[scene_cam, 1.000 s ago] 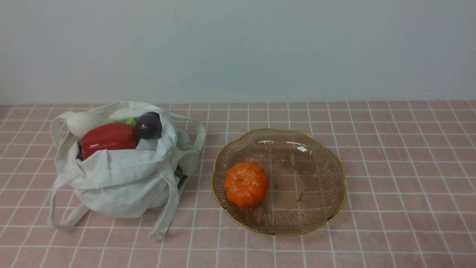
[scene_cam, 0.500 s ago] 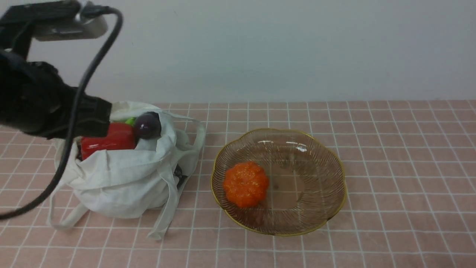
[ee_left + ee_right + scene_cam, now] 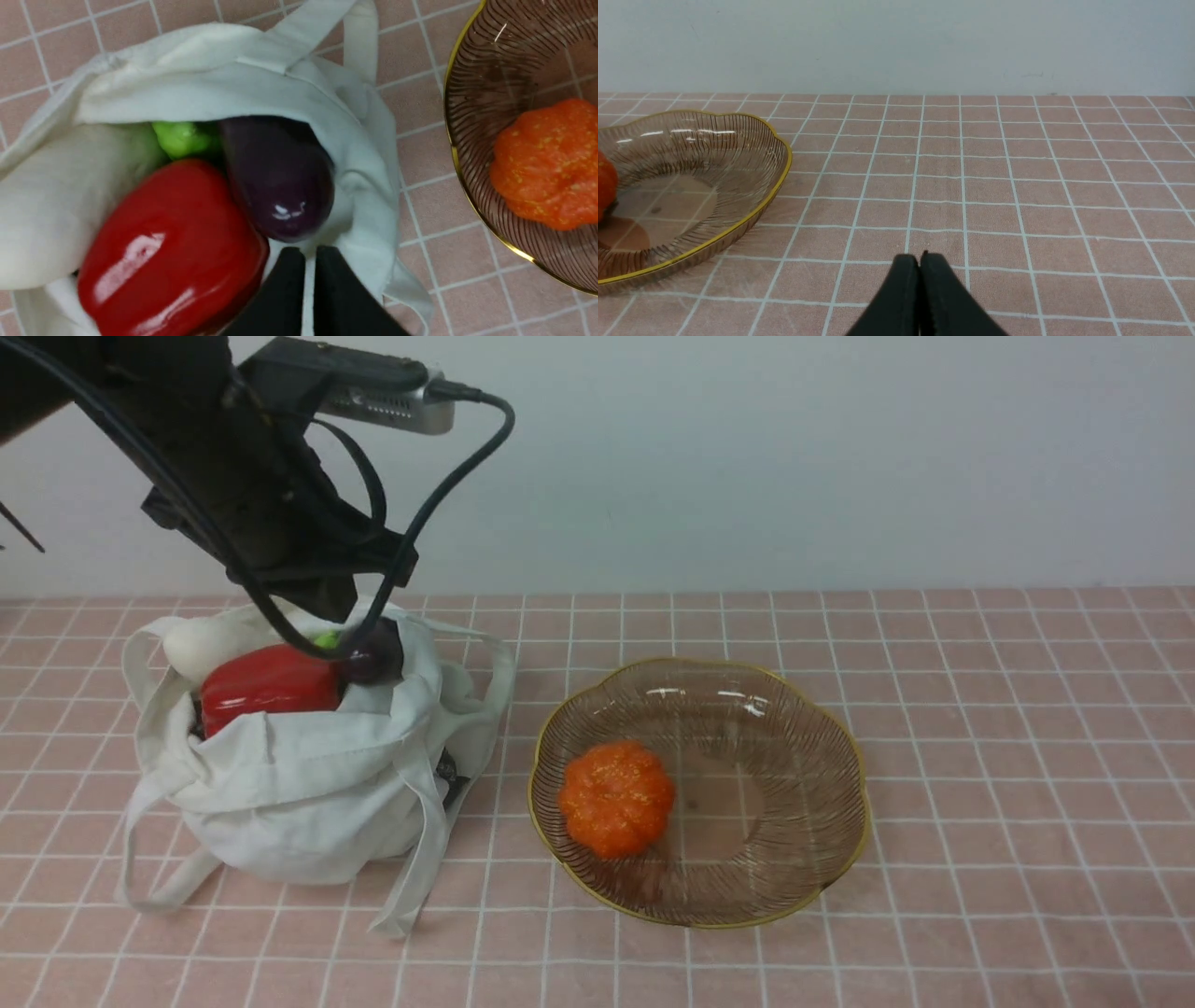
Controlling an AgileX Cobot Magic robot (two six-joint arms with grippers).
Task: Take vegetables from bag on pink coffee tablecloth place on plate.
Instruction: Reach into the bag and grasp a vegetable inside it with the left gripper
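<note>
The off-white bag (image 3: 308, 784) stands open at the left of the pink tablecloth (image 3: 1008, 756). In its mouth lie a dark purple eggplant (image 3: 373, 658), a red pepper (image 3: 266, 686), a white radish (image 3: 201, 644) and a green piece (image 3: 327, 639). My left gripper (image 3: 331, 611) hangs just above the bag's mouth. In the left wrist view it (image 3: 309, 261) is shut and empty, tips just short of the eggplant (image 3: 280, 182) and beside the pepper (image 3: 173, 242). The ribbed glass plate (image 3: 822, 859) sits right of the bag. My right gripper (image 3: 920, 261) is shut and empty, low over bare cloth beside the plate (image 3: 738, 154).
An orange toy pumpkin (image 3: 616, 796) lies in the plate's left half. The bag's strap handles (image 3: 415, 859) trail onto the cloth toward the front. A grey wall (image 3: 747, 457) runs along the far edge. The left arm's cable (image 3: 439, 485) loops over the bag.
My left arm has come in from the left and swung right, from beside the bag to above its mouth. The bag, vegetables and plate have not moved.
</note>
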